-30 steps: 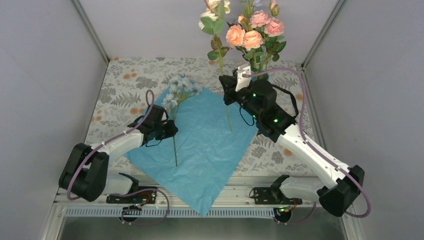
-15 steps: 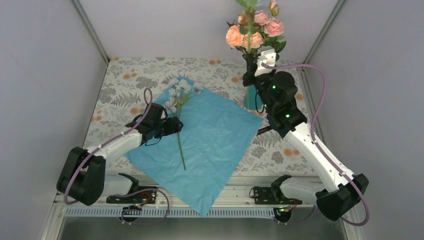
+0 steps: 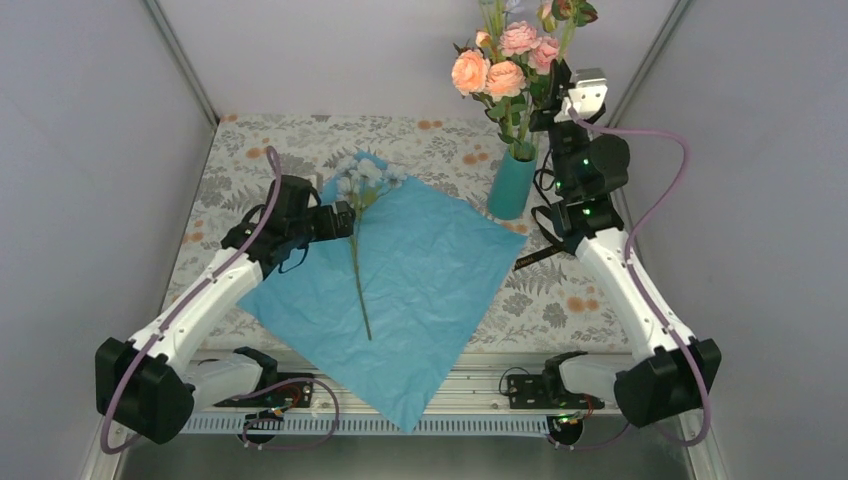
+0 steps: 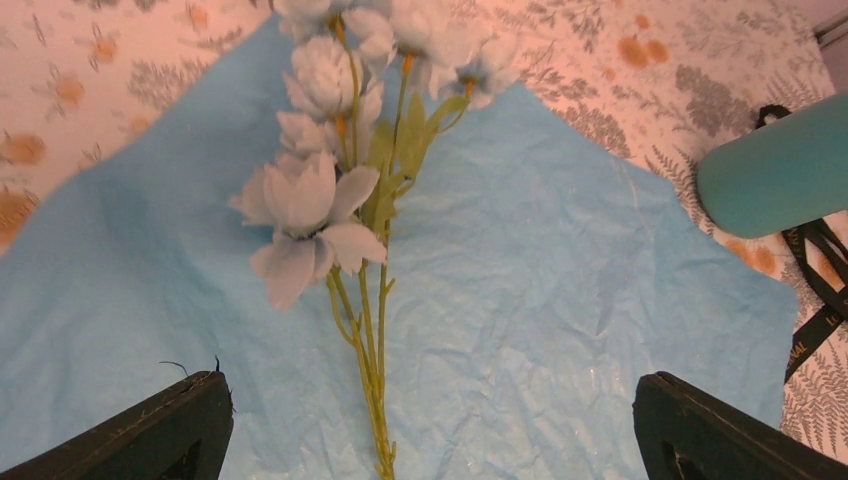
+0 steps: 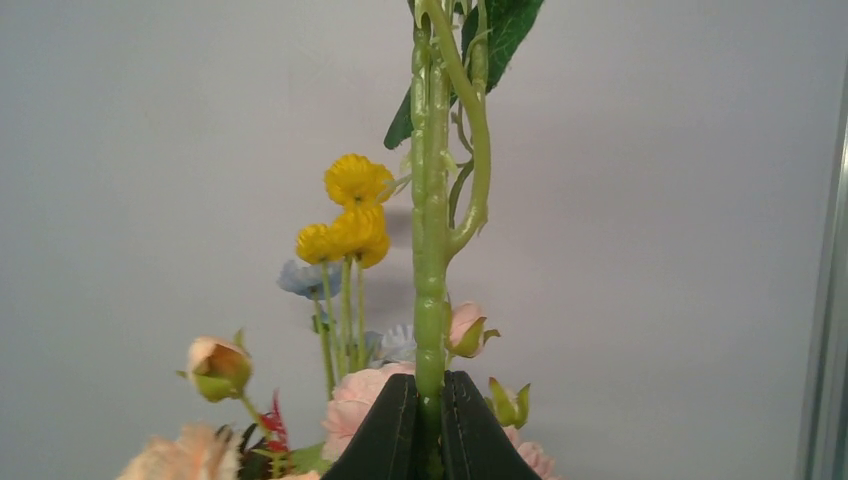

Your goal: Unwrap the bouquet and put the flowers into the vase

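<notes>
Black ribbon (image 4: 810, 335) beside the teal vase (image 4: 775, 180) bears pale, illegible lettering.

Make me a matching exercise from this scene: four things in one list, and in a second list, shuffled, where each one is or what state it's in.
Things:
1. crinkled blue paper sheet
2. small teal cylindrical vase
3. pale-blue flower sprig
4. right gripper

Places or states:
A. shut on a thick green stem
B. lying on the blue sheet
C. spread on the floral-print tablecloth
D. upright, holding pink and peach roses

Pairs: 1-C, 2-D, 3-B, 4-A.
</notes>
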